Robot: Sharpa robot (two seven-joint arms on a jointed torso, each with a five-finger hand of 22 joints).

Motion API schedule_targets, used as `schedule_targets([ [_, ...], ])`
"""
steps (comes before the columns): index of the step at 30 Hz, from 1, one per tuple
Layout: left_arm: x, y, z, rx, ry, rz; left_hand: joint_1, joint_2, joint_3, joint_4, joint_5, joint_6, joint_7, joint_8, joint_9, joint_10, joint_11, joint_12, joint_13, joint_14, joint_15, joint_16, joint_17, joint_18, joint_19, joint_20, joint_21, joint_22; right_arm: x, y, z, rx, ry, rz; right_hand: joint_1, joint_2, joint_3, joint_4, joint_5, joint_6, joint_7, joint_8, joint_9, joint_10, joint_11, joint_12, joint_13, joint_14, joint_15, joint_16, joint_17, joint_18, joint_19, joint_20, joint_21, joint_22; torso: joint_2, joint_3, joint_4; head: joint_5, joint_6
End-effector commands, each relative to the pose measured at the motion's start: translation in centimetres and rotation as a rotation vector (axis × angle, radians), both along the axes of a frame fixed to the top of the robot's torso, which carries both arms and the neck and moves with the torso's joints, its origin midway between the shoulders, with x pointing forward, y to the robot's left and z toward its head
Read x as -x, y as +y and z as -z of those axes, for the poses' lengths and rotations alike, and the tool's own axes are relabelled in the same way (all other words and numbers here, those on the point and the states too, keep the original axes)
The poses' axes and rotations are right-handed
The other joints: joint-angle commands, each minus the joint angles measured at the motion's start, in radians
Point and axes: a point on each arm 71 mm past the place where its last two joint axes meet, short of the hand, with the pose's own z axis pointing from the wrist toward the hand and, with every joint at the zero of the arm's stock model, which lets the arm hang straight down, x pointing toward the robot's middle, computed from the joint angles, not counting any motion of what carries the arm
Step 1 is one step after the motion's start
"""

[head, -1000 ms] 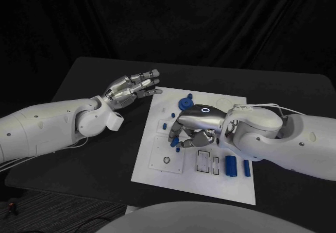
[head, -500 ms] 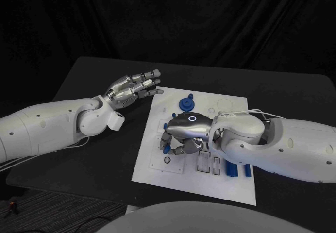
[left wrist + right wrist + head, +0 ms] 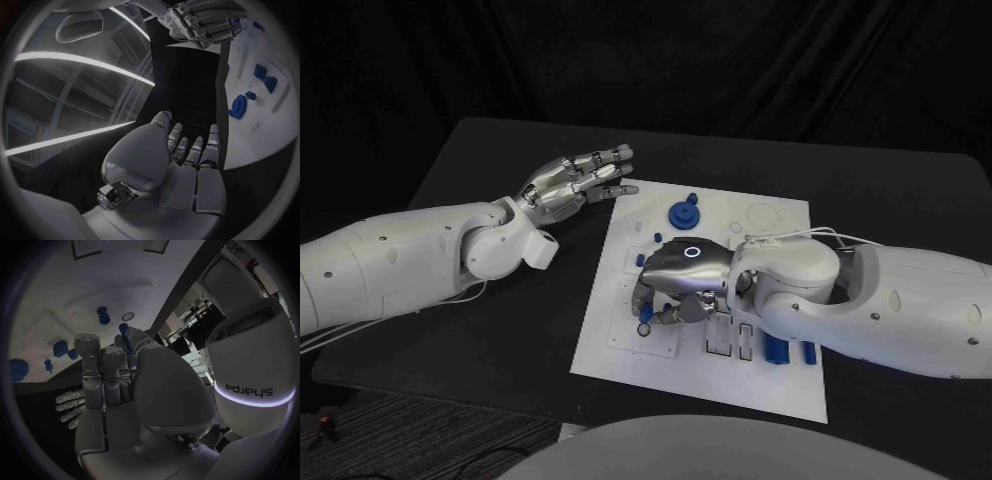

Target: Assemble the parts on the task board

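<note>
Head view shows the black counter (image 3: 488, 330) with the white task board (image 3: 711, 375) lying in the middle of the frame. The right hand (image 3: 678, 283) is low over the left middle part of the board, with its fingers curled down. A thin blue peg (image 3: 645, 314) sticks out under its fingers, just above a small ring mark (image 3: 643, 329) on the board. In the right wrist view the same blue peg (image 3: 124, 337) stands up between the fingers, and the hand (image 3: 119, 390) is gripping it.

The left hand (image 3: 574, 183) is in the upper left of the frame, off the board's upper left corner and above the counter. Its fingers are stretched out and apart, and it holds nothing. The left wrist view shows this hand (image 3: 181, 165) flat and loose too.

A round blue part (image 3: 682, 213) sits on the upper part of the board, with a tiny blue piece (image 3: 691, 198) just above it. Two long blue blocks (image 3: 792, 349) lie side by side near the lower right of the board, next to two empty box-shaped slots (image 3: 720, 333). A few small blue pieces (image 3: 649, 241) sit on the board just above the right hand.
</note>
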Motion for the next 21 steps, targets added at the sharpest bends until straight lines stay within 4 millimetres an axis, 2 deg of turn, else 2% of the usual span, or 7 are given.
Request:
schedule_targets([
  [1,0.05,-0.13,-0.03,0.019,0.001,0.01,0.006,0.002,0.007,0.001,0.004,0.0,0.004,0.002,0.0,-0.002,0.005,0.002,0.001,-0.006,0.002,0.004,0.0,0.001,-0.004,-0.001,-0.005,-0.001,0.18,0.01,0.31,0.041,-0.009,-0.002,-0.011,0.002,0.008,-0.001,0.005,0.001,0.004,0.0,0.035,-0.001,0.004,-0.004,0.001,0.008,0.002,0.004,0.002,-0.011,0.005,0.0,0.005,0.094,-0.001,0.0003,-0.0016,0.001,0.0],
  [21,0.02,-0.1,0.09,0.016,0.005,0.01,0.005,0.002,0.01,0.0,0.003,-0.004,0.004,0.001,-0.001,-0.003,0.005,0.001,0.0,-0.006,0.002,0.004,0.0,0.001,-0.005,-0.001,-0.006,-0.002,0.76,0.4,0.77,0.041,-0.005,-0.02,-0.013,-0.001,0.011,-0.003,0.003,-0.001,0.005,-0.003,0.034,-0.002,0.006,-0.007,0.001,0.007,0.003,0.005,0.002,-0.011,0.004,0.0,0.007,0.094,0.0,0.0004,-0.001,0.002,0.0],
])
